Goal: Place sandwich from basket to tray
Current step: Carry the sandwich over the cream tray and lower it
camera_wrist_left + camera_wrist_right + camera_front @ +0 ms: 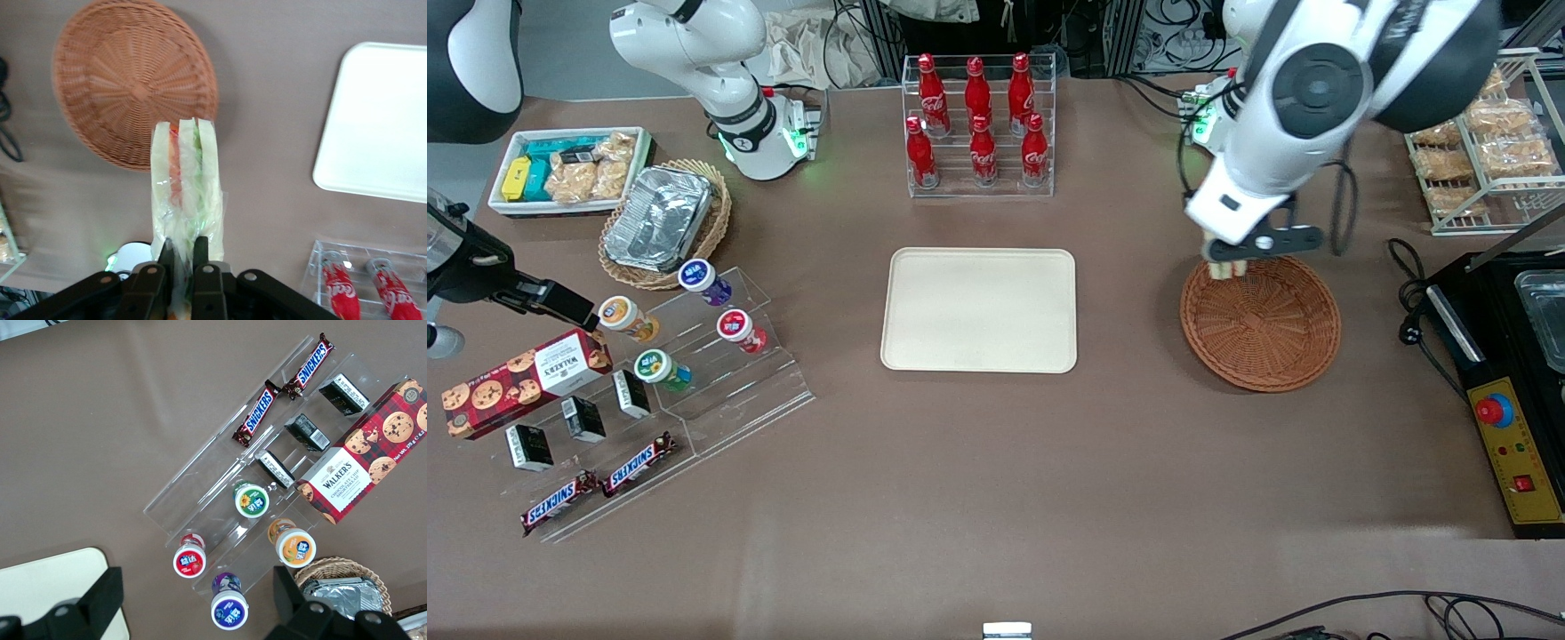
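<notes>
From the front: one gripper (1232, 267) hangs above one basket (1261, 323), one tray (979, 309) lies beside it, six cola bottles (978, 120) stand farther away. Wrist camera: fingers (200, 257) pinched tight on the single wrapped sandwich (185, 190), lifted clear of the basket

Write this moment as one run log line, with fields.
phase: carry | gripper: shut on sandwich, above basket rim | basket: empty | tray: bare
</notes>
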`<move>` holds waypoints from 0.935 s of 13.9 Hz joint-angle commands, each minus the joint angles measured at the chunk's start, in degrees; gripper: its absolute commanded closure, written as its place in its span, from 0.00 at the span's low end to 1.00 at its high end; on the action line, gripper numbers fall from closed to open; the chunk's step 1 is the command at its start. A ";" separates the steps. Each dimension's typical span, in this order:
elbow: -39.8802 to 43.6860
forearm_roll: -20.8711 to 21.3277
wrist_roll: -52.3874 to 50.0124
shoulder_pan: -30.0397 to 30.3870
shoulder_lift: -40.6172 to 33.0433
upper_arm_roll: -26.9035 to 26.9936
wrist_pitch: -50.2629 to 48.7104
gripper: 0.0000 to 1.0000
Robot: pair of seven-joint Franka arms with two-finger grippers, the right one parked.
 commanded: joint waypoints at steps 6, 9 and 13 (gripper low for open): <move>-3.39 -8.49 -5.53 -6.14 6.97 0.25 17.21 1.00; -3.48 -8.22 -12.21 -10.11 9.87 0.51 22.39 1.00; -3.39 -5.15 -12.57 -15.30 15.49 0.60 30.49 1.00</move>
